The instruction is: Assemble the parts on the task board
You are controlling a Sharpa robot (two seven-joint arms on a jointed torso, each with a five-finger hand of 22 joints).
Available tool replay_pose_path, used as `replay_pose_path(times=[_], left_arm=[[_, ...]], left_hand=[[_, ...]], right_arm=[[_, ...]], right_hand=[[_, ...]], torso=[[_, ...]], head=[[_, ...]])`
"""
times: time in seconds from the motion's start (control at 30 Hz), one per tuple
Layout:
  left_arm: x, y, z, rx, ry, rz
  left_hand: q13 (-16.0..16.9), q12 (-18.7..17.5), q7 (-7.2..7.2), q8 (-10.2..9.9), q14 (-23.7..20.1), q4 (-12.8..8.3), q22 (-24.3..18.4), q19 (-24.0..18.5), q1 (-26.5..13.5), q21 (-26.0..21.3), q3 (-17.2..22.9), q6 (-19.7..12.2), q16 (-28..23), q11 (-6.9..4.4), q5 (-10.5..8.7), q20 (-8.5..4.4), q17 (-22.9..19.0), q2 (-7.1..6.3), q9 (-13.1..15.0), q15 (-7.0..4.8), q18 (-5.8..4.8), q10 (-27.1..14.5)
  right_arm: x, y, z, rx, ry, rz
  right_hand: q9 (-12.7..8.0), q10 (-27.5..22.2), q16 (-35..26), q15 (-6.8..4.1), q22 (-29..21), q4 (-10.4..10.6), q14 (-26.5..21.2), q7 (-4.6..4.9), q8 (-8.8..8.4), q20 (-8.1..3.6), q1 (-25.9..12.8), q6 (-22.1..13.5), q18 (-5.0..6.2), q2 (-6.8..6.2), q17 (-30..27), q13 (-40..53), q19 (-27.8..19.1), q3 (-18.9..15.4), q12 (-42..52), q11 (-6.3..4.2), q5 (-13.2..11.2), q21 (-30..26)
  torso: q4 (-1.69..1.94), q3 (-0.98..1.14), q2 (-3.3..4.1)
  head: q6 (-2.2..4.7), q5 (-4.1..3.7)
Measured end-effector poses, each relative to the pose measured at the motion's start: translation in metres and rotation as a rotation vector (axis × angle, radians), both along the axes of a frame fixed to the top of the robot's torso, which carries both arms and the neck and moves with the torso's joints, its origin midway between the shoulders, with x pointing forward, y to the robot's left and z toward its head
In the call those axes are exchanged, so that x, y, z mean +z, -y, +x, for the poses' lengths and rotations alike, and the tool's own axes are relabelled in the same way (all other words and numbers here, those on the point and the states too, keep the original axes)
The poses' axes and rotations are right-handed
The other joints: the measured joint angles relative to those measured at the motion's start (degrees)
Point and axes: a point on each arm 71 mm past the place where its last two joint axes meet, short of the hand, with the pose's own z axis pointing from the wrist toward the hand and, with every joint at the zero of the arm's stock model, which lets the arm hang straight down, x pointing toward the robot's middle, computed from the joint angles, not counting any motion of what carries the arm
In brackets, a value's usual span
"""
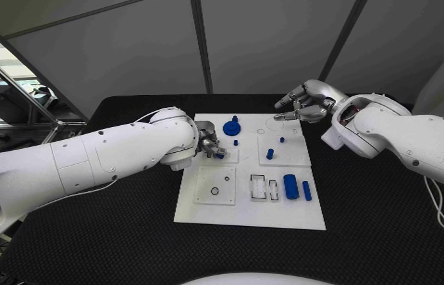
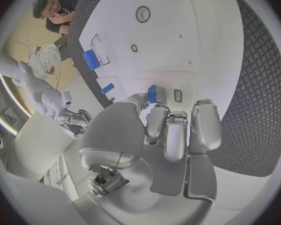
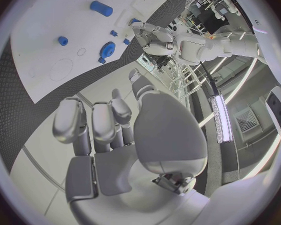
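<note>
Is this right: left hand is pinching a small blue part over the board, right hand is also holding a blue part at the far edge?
Not quite. The left hand does pinch a small blue part over the task board, but the right hand holds nothing, as its wrist view shows.

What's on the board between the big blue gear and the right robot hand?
In the head view, only white task board with circle outlines lies between the blue gear and the right hand.

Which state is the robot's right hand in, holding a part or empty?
Empty. The right hand hovers over the task board's far right corner with fingers apart; the right wrist view shows nothing between its fingers.
</note>
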Motion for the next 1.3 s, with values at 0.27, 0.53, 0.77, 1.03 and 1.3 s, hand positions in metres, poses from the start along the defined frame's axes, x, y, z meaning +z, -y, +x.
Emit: replay_pose_path(times=[0.27,0.53,0.77,1.03,1.3], left_arm=[[-0.0002,0.0015,0.0011,0.001,0.039,0.014],[-0.0002,0.0012,0.0008,0.000,0.060,0.024],[0.0001,0.0007,0.0010,0.001,0.068,0.029],[-0.0006,0.0030,0.0028,-0.001,0.068,0.035],[-0.0012,0.0028,0.0036,-0.006,0.061,0.042]], left_hand=[[0.00,0.20,0.10,0.00,0.00,0.13,0.29,0.21,-0.38,0.22,0.19,0.09,0.00,-0.29,-0.24,-0.21,0.00,0.08,0.15,0.01,-0.01,0.30],[0.01,0.39,-0.11,-0.01,0.00,-0.17,0.53,0.21,-0.39,0.22,0.49,0.31,0.00,-0.29,-0.39,-0.21,0.00,0.08,0.41,0.01,-0.01,0.32],[0.02,0.68,-0.11,-0.01,0.00,-0.25,0.65,0.20,-0.53,0.45,0.57,0.32,0.23,-0.57,-0.45,-0.21,0.00,-0.07,0.51,0.02,-0.01,0.63],[0.01,0.68,-0.01,-0.01,0.00,-0.56,0.64,0.20,-0.80,0.45,0.87,0.41,0.23,-0.52,-0.60,-0.20,0.00,-0.25,0.50,0.02,-0.01,0.70],[0.02,0.68,0.00,0.00,0.00,-0.49,0.60,0.20,-0.99,0.45,1.13,0.41,0.22,-0.52,-0.61,-0.20,0.00,-0.37,0.60,0.03,-0.01,0.71]], right_arm=[[-0.0001,-0.0008,0.0001,0.003,0.002,-0.004],[-0.0002,-0.0008,0.0003,0.005,0.002,-0.006],[-0.0003,-0.0009,0.0003,0.006,0.002,-0.007],[-0.0005,-0.0015,0.0002,0.009,0.001,-0.008],[-0.0005,-0.0016,0.0001,0.010,-0.001,-0.009]], right_hand=[[0.00,0.00,0.00,0.00,0.00,0.00,0.00,0.00,0.00,0.00,0.00,0.00,0.00,0.00,0.00,0.00,0.00,0.00,0.00,0.00,0.00,0.00],[0.00,0.00,0.00,0.00,0.01,0.00,0.00,0.00,0.00,0.00,0.00,0.00,0.00,0.00,0.00,0.01,0.00,0.00,0.00,0.00,0.00,0.00],[0.00,0.00,0.00,0.00,0.01,0.00,0.00,0.00,0.00,0.00,-0.01,0.00,0.00,0.01,0.01,0.01,0.00,0.00,0.00,0.00,0.00,0.00],[0.00,0.00,0.00,0.00,0.01,0.00,0.00,0.00,0.00,0.00,-0.25,0.00,0.00,0.25,0.01,0.01,0.00,0.00,0.00,0.00,0.00,0.00],[0.00,0.00,0.00,0.00,0.06,0.00,0.00,0.00,0.00,0.00,-0.24,0.00,0.00,0.24,0.05,0.01,0.00,0.00,0.00,0.00,0.00,0.00]], torso=[[0.00,0.01,0.01],[0.01,0.01,0.01],[0.03,0.03,0.01],[0.01,0.04,0.01],[-0.01,0.05,0.01]], head=[[-0.08,-0.13],[-0.19,-0.13],[-0.28,-0.12],[-0.28,-0.11],[-0.41,-0.20]])
